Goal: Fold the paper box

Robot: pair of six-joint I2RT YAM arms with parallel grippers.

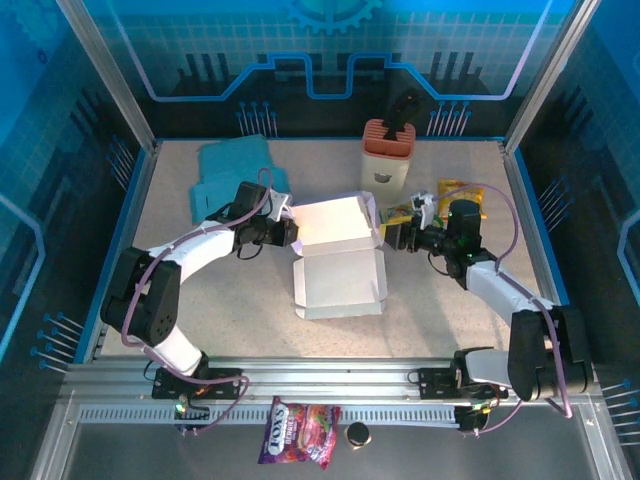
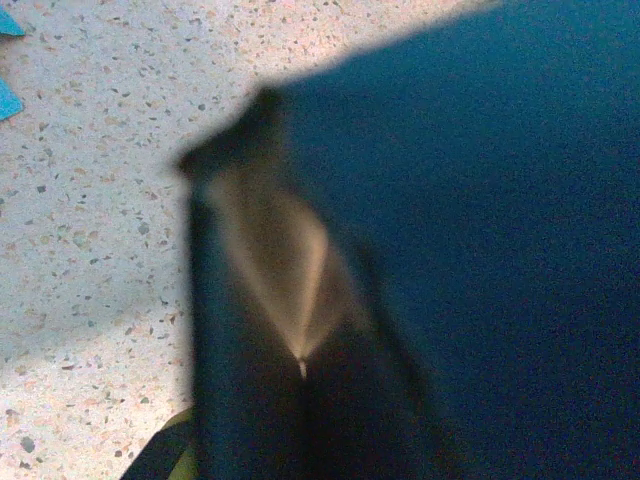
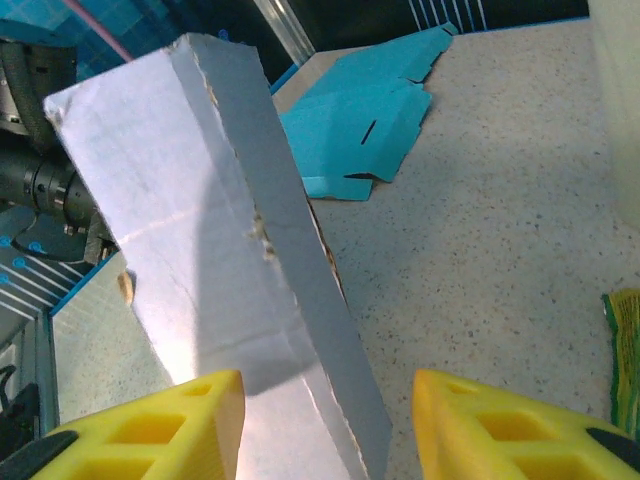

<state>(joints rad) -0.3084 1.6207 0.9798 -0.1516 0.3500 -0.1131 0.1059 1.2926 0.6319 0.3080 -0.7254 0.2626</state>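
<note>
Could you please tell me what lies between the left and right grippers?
The white paper box fills that stretch in the top view, with the left gripper at one side and the right gripper at the other.

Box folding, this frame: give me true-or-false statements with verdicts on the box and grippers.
1. The right gripper has its jaws apart, just short of the right side of the paper box. True.
2. The paper box is closed. False: its lid lies open, flat, toward the arms.
3. The left gripper sits at the box's left side. True.
4. The teal cardboard lies near the right arm's base. False: it lies back left.
5. The candy bag rests inside the box. False: it lies down by the arms' bases.
</note>
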